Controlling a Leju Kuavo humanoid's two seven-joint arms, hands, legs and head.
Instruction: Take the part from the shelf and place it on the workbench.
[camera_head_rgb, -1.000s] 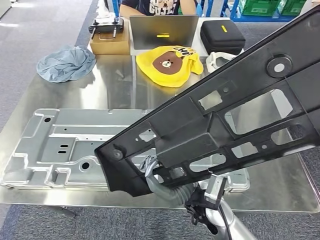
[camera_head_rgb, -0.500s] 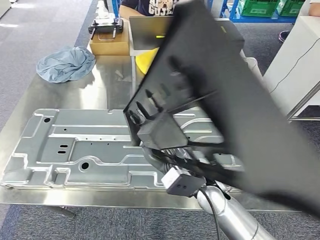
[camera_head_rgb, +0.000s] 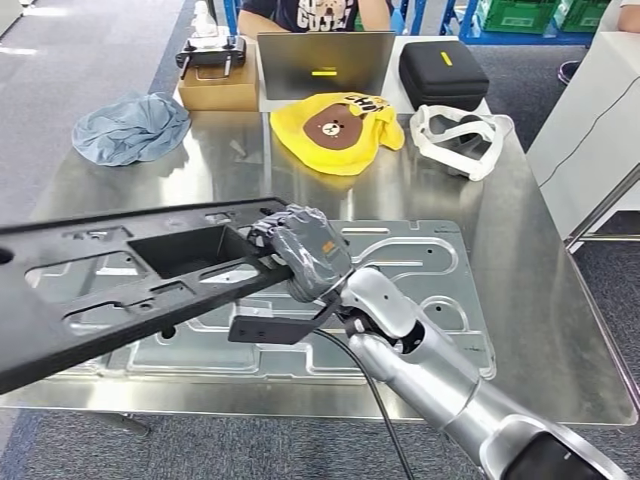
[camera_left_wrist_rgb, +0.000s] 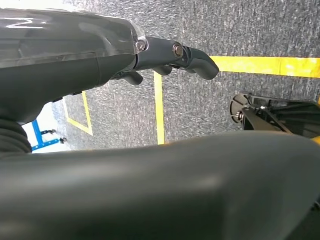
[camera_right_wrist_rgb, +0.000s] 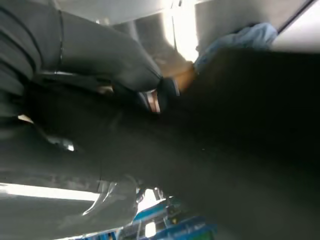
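Swung down from its steep tilt, the long black plastic panel with cut-outs (camera_head_rgb: 113, 285) now lies nearly level over the stamped grey metal plate (camera_head_rgb: 423, 260) on the steel bench (camera_head_rgb: 528, 300). Right hand (camera_head_rgb: 302, 250) fingers (camera_head_rgb: 281, 228) clamp its end, likely to lay it flat.

Black part (camera_head_rgb: 128, 290) at lower left, over a silver metal panel (camera_head_rgb: 407, 260) on the shiny steel table (camera_head_rgb: 528, 300). Upper centre, a yellow cloth (camera_head_rgb: 336, 130) with a brown bear face; upper left, a blue-grey rag (camera_head_rgb: 132, 127).
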